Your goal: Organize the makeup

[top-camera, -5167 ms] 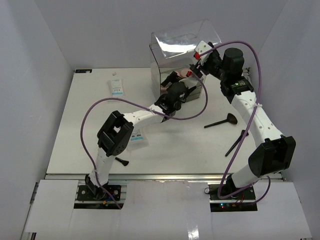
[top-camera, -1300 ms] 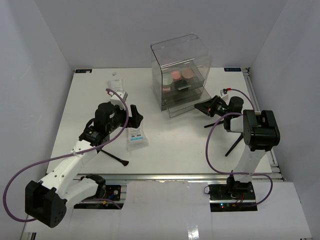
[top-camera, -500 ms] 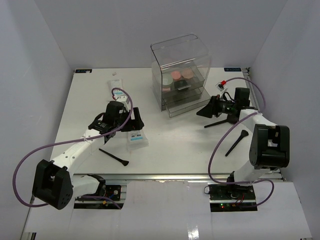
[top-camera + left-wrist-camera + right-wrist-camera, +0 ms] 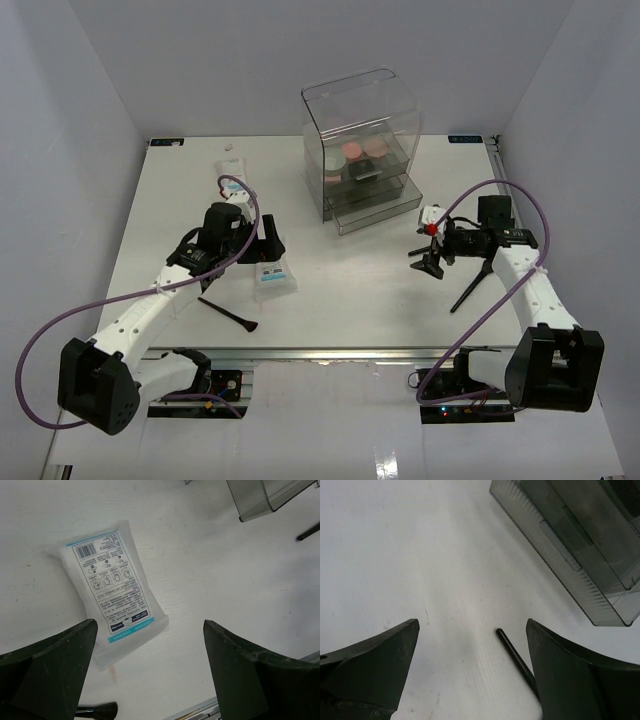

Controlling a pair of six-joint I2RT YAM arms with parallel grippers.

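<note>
Your left claw (image 4: 150, 630) hangs wide open and empty over a white sachet (image 4: 112, 587) lying flat on the desk (image 4: 210, 555). Your right claw (image 4: 472, 625) is spread just as wide (holding nothing) above a thin black brush (image 4: 515, 656), near the clear box (image 4: 570, 545) where the round compacts (image 4: 362, 150) sit.

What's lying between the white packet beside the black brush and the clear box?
Nothing: in the top view, the table between the white packet and the clear box is bare.

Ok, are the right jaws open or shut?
Open: right jaws stand wide apart in the wrist view, gripping nothing, a brush handle lying on the table between them.
</note>
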